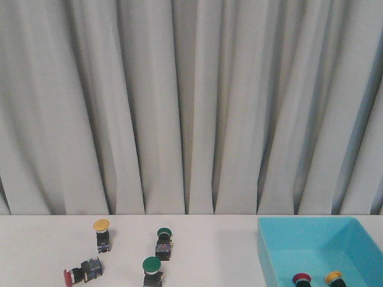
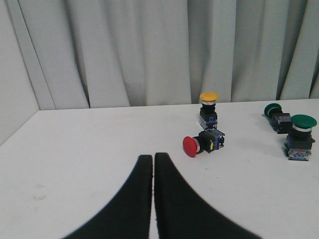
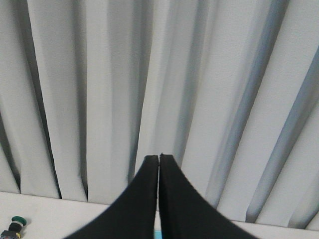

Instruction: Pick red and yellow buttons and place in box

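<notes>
1. White table [image 1: 209, 251] up front, pleated grey curtain [image 1: 191, 101] behind the whole thing.
2. Left side of the table: yellow button [image 1: 102, 234] standing upright, cap on top.
3. Just in front of it and a bit further left: red button [image 1: 82, 272] tipped over on its side, cap facing left.
4. Same pair in the left wrist view, yellow button [image 2: 209, 108] upright right behind the red button [image 2: 202, 143] lying down, near each other, can't tell if actually touching.
5. Two green buttons [image 1: 163, 242] to the right of those, one further back and tilted, the other closer to the front edge and upright.
6. Turquoise box [image 1: 269, 248] over on the right, well apart from the loose ones.
7. Inside the box already: one red-capped button [image 1: 301, 279] and one yellow-capped button [image 1: 333, 278], side by side near the bottom edge of the shot.
8. Left gripper [image 2: 153, 158] pinched closed, nothing between the fingers, pointed over bare table short of the red button.
9. Right gripper [image 3: 159, 157] also closed and empty, pointing at curtain, sliver of blue just below it.
10. Neither arm showing in the front view.
</notes>
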Robot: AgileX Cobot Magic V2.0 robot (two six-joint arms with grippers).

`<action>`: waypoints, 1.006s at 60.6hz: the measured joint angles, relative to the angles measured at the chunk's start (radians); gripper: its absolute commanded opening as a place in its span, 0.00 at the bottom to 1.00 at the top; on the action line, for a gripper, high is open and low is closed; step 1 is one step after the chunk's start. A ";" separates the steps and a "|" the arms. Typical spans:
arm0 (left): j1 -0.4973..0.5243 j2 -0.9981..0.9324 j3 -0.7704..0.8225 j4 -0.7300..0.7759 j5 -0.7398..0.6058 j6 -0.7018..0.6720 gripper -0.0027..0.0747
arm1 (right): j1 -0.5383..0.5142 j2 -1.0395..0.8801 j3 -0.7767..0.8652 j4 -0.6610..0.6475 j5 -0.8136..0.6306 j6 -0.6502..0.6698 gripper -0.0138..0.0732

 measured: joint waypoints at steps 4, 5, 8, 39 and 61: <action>0.000 0.000 0.000 0.000 0.001 0.000 0.03 | 0.000 0.000 0.000 0.000 0.000 0.000 0.15; 0.000 0.000 0.000 0.000 0.001 0.000 0.03 | 0.000 0.000 0.000 0.000 0.000 0.000 0.15; 0.000 0.000 0.000 0.000 0.001 0.000 0.03 | 0.000 0.000 0.000 0.000 0.000 0.000 0.15; 0.000 0.000 0.000 0.000 0.001 0.000 0.03 | 0.000 0.000 0.000 0.000 0.000 0.000 0.15; 0.000 0.000 0.000 0.000 0.001 0.002 0.03 | 0.000 -0.001 0.016 -0.025 -0.020 0.000 0.15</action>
